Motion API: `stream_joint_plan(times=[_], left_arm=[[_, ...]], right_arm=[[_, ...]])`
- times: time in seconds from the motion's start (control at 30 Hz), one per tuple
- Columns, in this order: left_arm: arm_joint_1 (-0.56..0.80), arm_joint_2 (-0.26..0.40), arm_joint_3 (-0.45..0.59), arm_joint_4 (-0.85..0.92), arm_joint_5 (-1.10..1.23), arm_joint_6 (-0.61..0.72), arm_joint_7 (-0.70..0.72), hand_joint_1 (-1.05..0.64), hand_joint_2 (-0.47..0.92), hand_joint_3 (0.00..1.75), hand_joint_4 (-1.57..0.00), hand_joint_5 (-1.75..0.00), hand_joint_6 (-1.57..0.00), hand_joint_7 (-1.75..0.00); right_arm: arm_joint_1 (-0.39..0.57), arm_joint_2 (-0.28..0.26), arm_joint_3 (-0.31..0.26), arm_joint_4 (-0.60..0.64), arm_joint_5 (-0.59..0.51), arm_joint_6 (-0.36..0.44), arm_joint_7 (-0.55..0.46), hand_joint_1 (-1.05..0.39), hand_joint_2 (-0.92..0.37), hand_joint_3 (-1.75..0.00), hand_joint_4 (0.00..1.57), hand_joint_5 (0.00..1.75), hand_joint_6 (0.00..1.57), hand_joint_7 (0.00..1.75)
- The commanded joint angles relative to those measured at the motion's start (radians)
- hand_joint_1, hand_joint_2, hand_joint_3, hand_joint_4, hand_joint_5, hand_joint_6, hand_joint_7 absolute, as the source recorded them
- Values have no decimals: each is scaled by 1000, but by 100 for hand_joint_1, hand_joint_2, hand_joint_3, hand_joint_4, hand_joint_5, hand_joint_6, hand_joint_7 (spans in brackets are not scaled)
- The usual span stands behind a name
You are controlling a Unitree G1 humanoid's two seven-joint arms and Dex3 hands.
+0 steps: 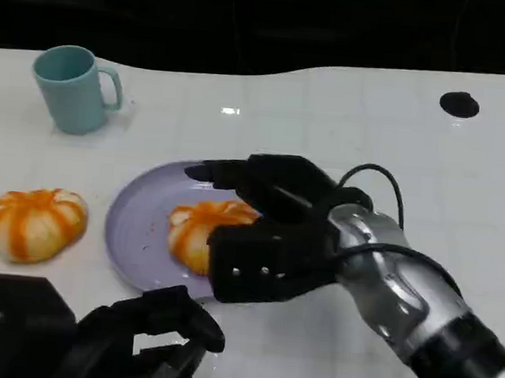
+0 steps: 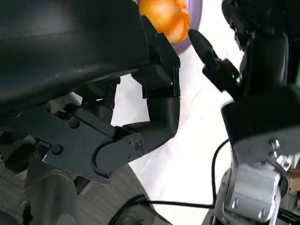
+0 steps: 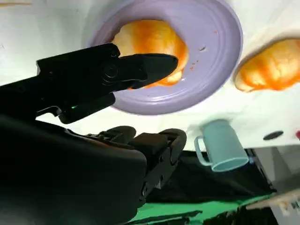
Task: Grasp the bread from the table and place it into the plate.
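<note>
An orange-striped bread (image 1: pixel 198 230) lies on the purple plate (image 1: pixel 134 223), a little right of the plate's middle. My right hand (image 1: pixel 271 234) hovers over the plate's right side with its fingers spread apart on either side of the bread. In the right wrist view one finger (image 3: pixel 140 65) reaches across the bread (image 3: pixel 150 40) while the others curl beyond the rim of the plate (image 3: pixel 220 47). A second bread (image 1: pixel 35 223) sits on the table left of the plate. My left hand (image 1: pixel 101 335) is low at the front left, fingers curled in, holding nothing.
A teal cup (image 1: pixel 72 87) stands at the back left, behind the second bread. A small black mark (image 1: pixel 459 104) is at the far right of the white table. The left wrist view shows the right hand (image 2: pixel 248 56) beside the plate's edge (image 2: pixel 197 14).
</note>
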Motion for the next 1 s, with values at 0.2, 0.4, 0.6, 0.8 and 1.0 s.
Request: stream_joint_plan(times=[0.2,0.4,0.6,0.8,1.0], left_arm=[[-3,12,26,16,-11,-7,-7,-32,71,93,-67,-175,-59,-149],[-20,20,20,38,-5,-17,-15,-31,72,93,-68,-175,-59,-150],[-25,16,15,46,1,-22,-8,-32,71,93,-68,-175,-60,-152],[-18,16,19,40,-10,-22,-11,-32,73,91,-67,-175,-58,-151],[-12,18,20,32,-10,-24,-9,-32,74,89,-67,-175,-58,-149]], right_arm=[[185,-63,-107,-236,107,-95,-53,-45,-92,-21,63,50,66,15],[283,-62,-151,-356,146,-78,-63,-40,-92,-12,68,87,81,22],[403,-87,-204,-509,200,-48,-29,-30,-91,-10,63,119,88,33],[539,-151,-252,-622,257,-126,-21,-23,-63,-66,61,152,68,97],[650,-212,-320,-680,339,-206,-3,-19,-56,-82,67,154,70,109]])
